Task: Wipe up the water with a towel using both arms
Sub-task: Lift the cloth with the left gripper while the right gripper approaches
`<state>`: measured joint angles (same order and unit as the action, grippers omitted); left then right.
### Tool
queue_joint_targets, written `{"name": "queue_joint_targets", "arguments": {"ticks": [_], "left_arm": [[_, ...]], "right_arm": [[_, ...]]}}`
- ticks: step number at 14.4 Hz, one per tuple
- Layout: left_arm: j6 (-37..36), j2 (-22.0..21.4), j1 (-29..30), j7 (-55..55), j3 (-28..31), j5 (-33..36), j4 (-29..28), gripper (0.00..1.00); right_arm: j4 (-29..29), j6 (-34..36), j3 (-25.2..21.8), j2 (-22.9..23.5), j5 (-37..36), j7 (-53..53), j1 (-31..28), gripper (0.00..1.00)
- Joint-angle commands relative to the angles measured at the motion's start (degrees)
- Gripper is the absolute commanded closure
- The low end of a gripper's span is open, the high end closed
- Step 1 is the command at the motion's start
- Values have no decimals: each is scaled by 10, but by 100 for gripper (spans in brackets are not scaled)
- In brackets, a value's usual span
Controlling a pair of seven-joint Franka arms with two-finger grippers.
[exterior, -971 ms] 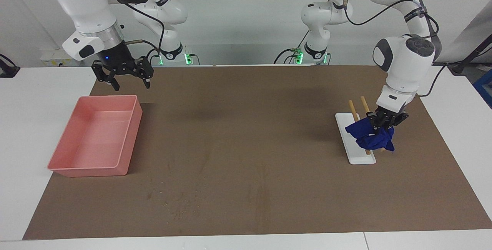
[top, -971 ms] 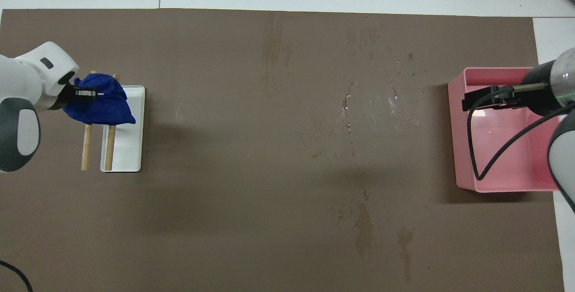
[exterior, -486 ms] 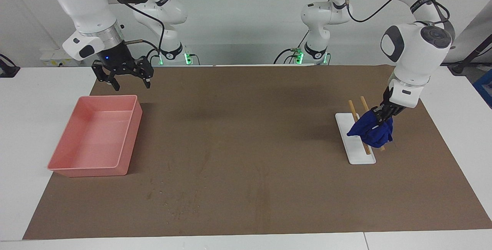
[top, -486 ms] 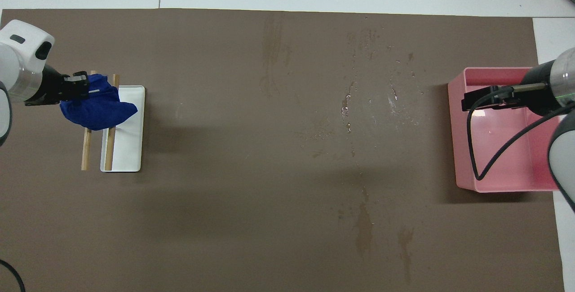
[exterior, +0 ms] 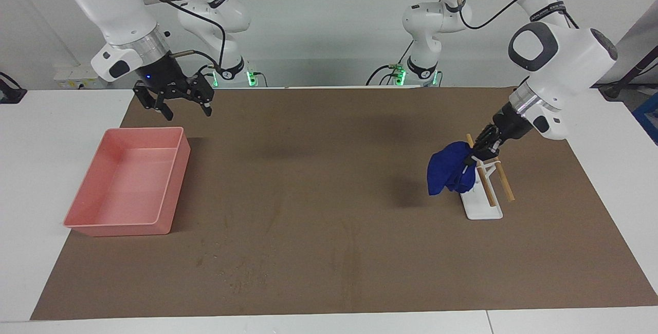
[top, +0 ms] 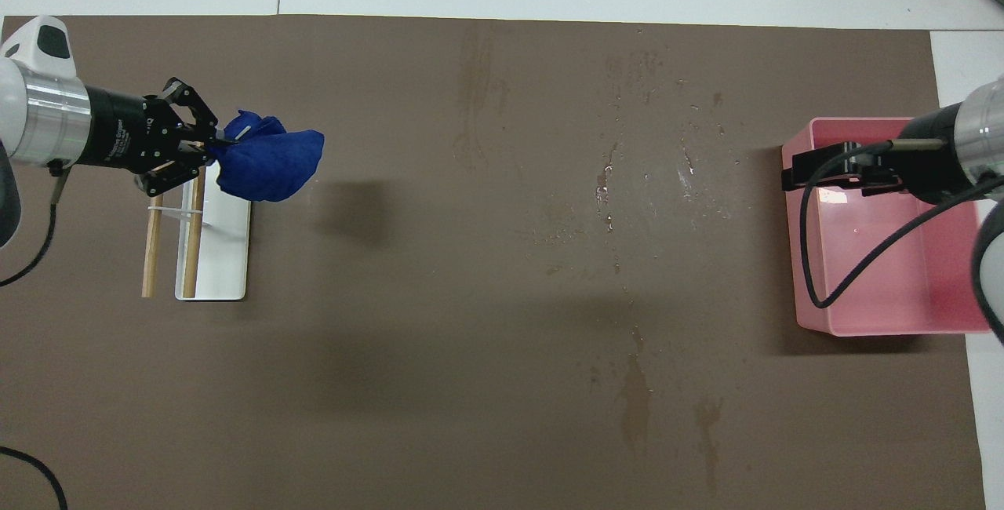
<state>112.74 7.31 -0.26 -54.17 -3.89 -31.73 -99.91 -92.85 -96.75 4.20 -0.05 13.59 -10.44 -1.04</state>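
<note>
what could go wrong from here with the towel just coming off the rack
The towel hangs bunched from the left end effector, pinched at one edge, so it might slip free. It hangs beside the white rack, whose wooden rods could snag it. The water lies mid-mat, toward the pink tray where the open right end effector hovers.

towel point(exterior: 450, 172) point(top: 271, 163): deep-blue soft cloth, bunched into a hanging lump with a tiny white label near the top
towel state: pinched at 1 upper corner by the left hand point(exterior: 470, 158) point(top: 213, 145), lifted clear of the brown mat
towel pose: dangles below the fingertips, folds drooping
towel place: in the air at the left arm's end of the counter, over the rack's edge and the mat beside it
</note>
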Motion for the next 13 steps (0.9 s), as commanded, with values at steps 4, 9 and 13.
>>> {"name": "queue_joint_targets", "arguments": {"ticks": [4, 9, 13], "left_arm": [[21, -9, -23, -181, -63, -91, -2, 100], [92, -16, -87, -263, -65, -163, -5, 100], [164, -37, -130, -295, -65, -205, -30, 100]], "right_arm": [[-51, -115, 8, -12, 152, -273, 57, 0], [-129, -345, 7, 8, 289, -499, 160, 0], [-132, -400, 8, 34, 418, -595, 174, 0]]}}
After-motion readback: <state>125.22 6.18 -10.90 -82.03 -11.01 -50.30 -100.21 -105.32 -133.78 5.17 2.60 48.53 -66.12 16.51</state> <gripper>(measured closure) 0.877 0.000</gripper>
